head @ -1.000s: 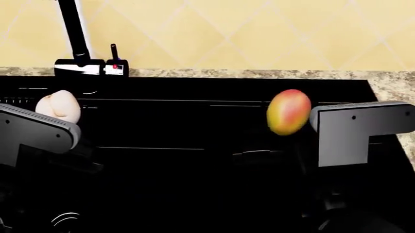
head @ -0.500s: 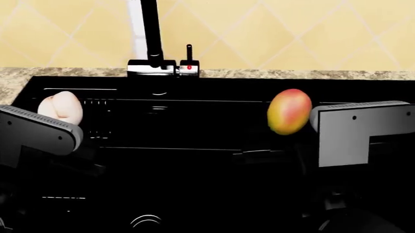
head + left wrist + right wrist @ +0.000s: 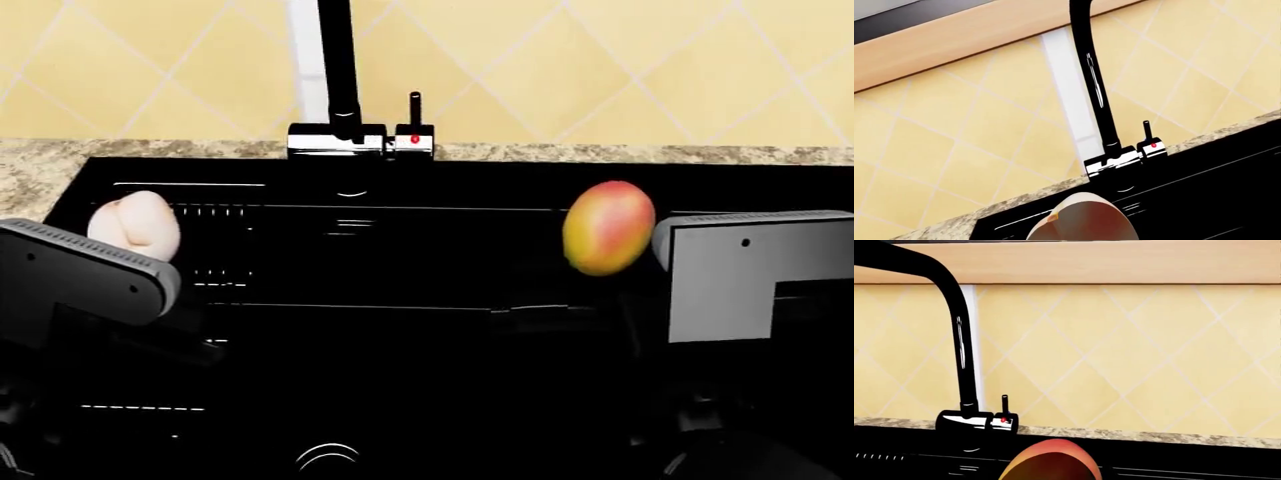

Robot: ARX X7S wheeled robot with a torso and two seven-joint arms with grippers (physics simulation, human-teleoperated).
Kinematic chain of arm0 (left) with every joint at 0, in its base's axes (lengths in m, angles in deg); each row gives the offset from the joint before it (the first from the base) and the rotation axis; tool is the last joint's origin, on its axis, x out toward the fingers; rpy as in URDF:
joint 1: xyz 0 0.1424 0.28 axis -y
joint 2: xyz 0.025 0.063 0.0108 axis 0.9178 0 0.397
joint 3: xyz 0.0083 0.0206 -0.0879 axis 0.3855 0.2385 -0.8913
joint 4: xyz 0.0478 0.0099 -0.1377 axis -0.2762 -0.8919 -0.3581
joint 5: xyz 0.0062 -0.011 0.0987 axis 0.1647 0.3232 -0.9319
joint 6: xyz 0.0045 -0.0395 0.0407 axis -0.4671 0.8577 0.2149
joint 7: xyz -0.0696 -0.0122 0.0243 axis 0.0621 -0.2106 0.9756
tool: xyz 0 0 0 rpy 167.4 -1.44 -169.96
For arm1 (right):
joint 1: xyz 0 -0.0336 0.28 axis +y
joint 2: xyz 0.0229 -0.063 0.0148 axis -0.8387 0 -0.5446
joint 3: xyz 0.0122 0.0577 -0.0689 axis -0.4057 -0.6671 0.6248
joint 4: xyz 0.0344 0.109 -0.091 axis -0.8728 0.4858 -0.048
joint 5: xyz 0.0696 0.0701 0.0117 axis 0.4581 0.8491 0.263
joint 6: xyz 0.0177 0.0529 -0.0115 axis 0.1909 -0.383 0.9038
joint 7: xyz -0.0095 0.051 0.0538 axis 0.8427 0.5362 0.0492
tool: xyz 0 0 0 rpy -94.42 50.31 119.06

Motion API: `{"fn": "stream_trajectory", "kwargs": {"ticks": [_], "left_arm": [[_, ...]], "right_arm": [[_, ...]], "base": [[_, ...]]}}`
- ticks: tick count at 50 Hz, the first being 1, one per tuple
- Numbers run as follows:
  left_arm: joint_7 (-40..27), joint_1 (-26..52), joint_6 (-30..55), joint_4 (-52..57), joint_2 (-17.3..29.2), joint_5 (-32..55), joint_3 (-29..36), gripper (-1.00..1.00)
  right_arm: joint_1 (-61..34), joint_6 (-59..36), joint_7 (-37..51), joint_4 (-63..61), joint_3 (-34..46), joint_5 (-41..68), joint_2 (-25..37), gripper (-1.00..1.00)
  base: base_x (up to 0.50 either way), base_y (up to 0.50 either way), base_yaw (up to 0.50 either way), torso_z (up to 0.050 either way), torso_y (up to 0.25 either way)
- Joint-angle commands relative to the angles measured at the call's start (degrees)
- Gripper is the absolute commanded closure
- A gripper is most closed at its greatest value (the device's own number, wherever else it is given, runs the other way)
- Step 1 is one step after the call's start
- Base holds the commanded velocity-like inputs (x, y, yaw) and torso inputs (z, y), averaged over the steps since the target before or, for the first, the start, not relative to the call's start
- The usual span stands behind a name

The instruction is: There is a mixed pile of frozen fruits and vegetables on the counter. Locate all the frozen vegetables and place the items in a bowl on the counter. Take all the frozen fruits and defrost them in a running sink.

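A pale peach hangs over the left part of the black sink, held in my left gripper. It fills the lower edge of the left wrist view as the peach. A red-yellow mango hangs over the sink's right part, with my right gripper shut on it; the mango shows low in the right wrist view. Both grippers' dark fingers are lost against the black basin. No bowl or vegetables are in view.
A tall black faucet with a red-dotted lever stands at the sink's back rim; I see no water running. Speckled stone counter borders the sink under a yellow tiled wall. The drain lies at the near bottom.
The head view has swung left, so the faucet and sink now sit further right in the picture. Both fruits stay held at the same height.
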Motion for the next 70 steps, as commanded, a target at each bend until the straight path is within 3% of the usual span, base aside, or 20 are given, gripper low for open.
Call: {"fn": "stream_trajectory", "kwargs": {"ticks": [1, 20, 26, 33, 42, 45, 48, 51, 57, 65, 66, 70], "left_arm": [[-0.3, 0.1, -0.4, -0.4, -0.4, 0.3, 0.1, 1.00], [-0.6, -0.9, -0.8, 1.4, 1.8, 1.3, -1.1, 1.00], [-0.5, 0.0, -0.5, -0.4, 0.1, 0.6, -0.4, 1.00], [-1.1, -0.9, -0.8, 2.4, 2.5, 2.8, -2.3, 1.00], [-1.5, -0.1, 0.0, 3.5, 2.3, 3.4, -2.4, 1.00], [-1.5, -1.0, -0.4, 5.5, 3.9, 4.6, -3.1, 1.00], [-1.4, 0.3, 0.1, 3.5, 1.6, 3.5, -2.3, 1.00], [-1.5, 0.0, -0.1, 4.4, 2.7, 4.3, -2.9, 1.00], [-1.4, -1.3, -0.8, 6.3, 5.0, 5.4, -4.0, 1.00], [-1.5, -1.1, -0.6, 6.4, 5.1, 5.7, -4.1, 1.00], [-1.4, 0.0, 0.0, 4.9, 2.7, 4.6, -2.9, 1.00], [-1.3, -0.7, -0.4, 5.9, 4.0, 5.2, -3.4, 1.00]], "right_arm": [[-0.3, -0.8, 0.1, -0.2, -0.4, -1.4, 0.1, 1.00], [-0.6, -1.8, -0.7, -0.4, 0.3, -2.1, -0.3, 1.00], [-2.1, -5.5, -2.2, 1.1, 1.9, -0.7, -2.0, 1.00], [-7.3, -12.5, -7.4, 5.9, 6.0, -0.8, -8.2, 1.00], [-15.0, -19.6, -17.1, 17.2, 10.6, -1.2, -18.4, 1.00], [-15.7, -18.7, -23.1, 25.6, 11.7, -1.8, -23.6, 1.00], [-15.2, -16.6, -28.9, 35.7, 11.1, -0.8, -28.9, 1.00], [-14.5, -14.1, -32.6, 44.1, 12.2, -2.9, -33.2, 1.00], [-13.1, -11.6, -37.6, 53.7, 13.1, -4.1, -38.2, 1.00], [-11.0, -8.5, -43.3, 66.1, 14.9, -6.4, -43.9, 1.00], [-8.4, -7.3, -46.1, 74.0, 16.5, -7.8, -47.8, 1.00], [-7.9, -6.1, -48.0, 78.5, 17.0, -8.5, -49.7, 1.00]], "base": [[0.00, 0.00, 0.00, 0.000, 0.000], [0.13, -0.15, 0.00, 0.000, 0.001], [0.00, 0.00, 0.00, 0.000, 0.000], [0.00, 0.00, 0.00, 0.000, 0.000], [0.00, 0.00, 0.00, 0.000, 0.000], [0.00, 0.00, 0.00, 0.000, 0.003], [0.00, 0.00, 0.00, 0.000, 0.000], [0.00, 0.00, 0.00, 0.000, 0.000], [0.00, 0.00, 0.00, 0.000, 0.000], [0.00, 0.00, 0.00, 0.001, 0.000], [0.00, 0.00, 0.00, 0.000, 0.000], [0.00, 0.00, 0.00, 0.000, 0.000]]}}
